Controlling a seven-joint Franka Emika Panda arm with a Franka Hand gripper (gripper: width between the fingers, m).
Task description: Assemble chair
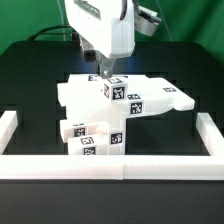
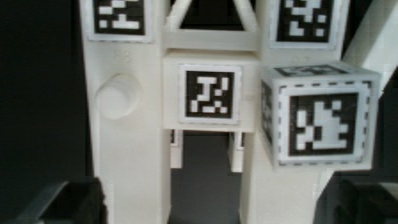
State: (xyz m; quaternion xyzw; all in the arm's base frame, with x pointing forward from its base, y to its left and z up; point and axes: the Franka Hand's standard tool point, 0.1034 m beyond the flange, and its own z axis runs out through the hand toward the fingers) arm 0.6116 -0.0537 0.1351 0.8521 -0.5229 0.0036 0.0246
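On the black worktop [image 1: 30, 80], inside the low white border wall [image 1: 110, 165], sits the matte-white blocky chair [image 1: 110, 110], partly assembled: flat slabs stacked and joined, small blocks in front, black-and-white square marker tags on many faces. Its long axis runs across the exterior view, one slab reaching toward that view's right. Above it the jaws [image 1: 104, 68] hang fully spread, holding nothing.
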